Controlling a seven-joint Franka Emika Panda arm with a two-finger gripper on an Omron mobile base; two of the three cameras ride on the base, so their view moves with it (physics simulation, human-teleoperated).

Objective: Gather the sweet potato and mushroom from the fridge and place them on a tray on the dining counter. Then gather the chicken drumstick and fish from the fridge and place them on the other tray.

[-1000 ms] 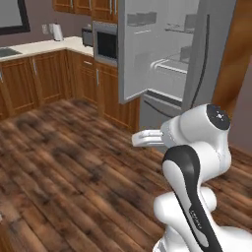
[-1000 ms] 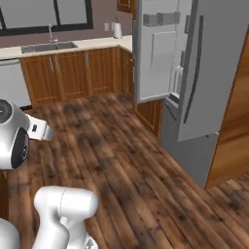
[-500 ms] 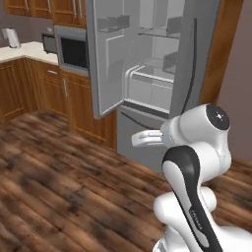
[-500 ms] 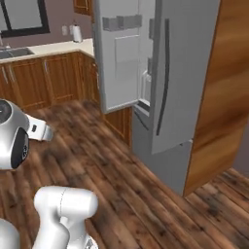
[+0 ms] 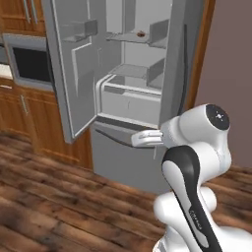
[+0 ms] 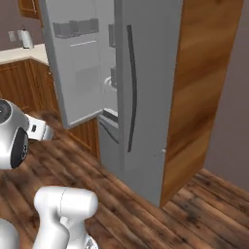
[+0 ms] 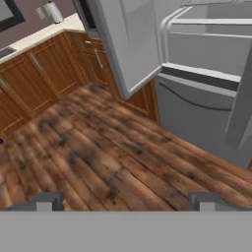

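The fridge (image 5: 177, 74) stands just ahead of me, its left door (image 5: 74, 78) swung open and its right door (image 6: 146, 82) open too. Grey shelves and a drawer (image 5: 128, 101) show inside. On the upper shelf lies a small brown item (image 5: 141, 34), too small to name. The other foods, the trays and the dining counter are out of view. My gripper (image 7: 126, 201) is open and empty. It hangs over the wooden floor in front of the fridge's lower drawer (image 7: 206, 103), a short way from it. The hand (image 5: 145, 139) juts left from the arm.
A built-in microwave (image 5: 27, 64) and wood cabinets (image 5: 34, 118) sit left of the open doors. A tall wood panel (image 6: 204, 87) flanks the fridge's right side. The pale wall counter (image 6: 19, 52) runs farther left. Bare wooden floor (image 7: 98, 152) lies below the hand.
The whole picture has shifted: the base has driven closer and turned toward the fridge, which now looms larger and centred. The arm's pose looks unchanged and the gripper stays open.
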